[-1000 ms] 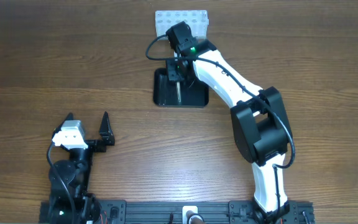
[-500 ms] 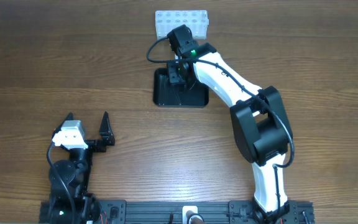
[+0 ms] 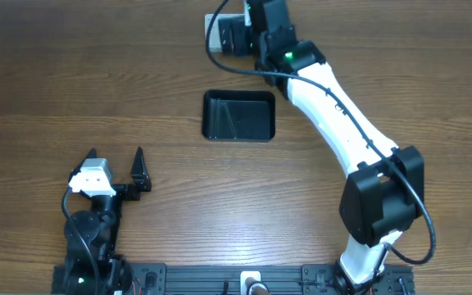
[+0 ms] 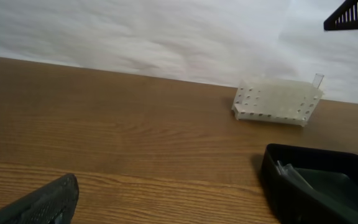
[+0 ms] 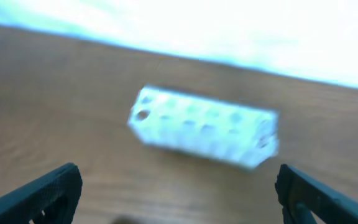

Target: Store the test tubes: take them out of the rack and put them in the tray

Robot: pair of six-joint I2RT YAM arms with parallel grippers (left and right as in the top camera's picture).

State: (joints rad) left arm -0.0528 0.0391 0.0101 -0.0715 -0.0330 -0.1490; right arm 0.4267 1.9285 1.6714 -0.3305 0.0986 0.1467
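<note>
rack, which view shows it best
Left wrist view: the rack stands whole, seen from the side, with one tube upright at one end. The right wrist view has it whole from above, but its details are hard to make out. In the top view the right arm hides most of it.

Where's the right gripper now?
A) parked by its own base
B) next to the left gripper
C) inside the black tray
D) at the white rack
D: in the top view the right gripper is at the white rack, on the far side of the black tray, and its wrist view faces the rack between open fingers.
</note>
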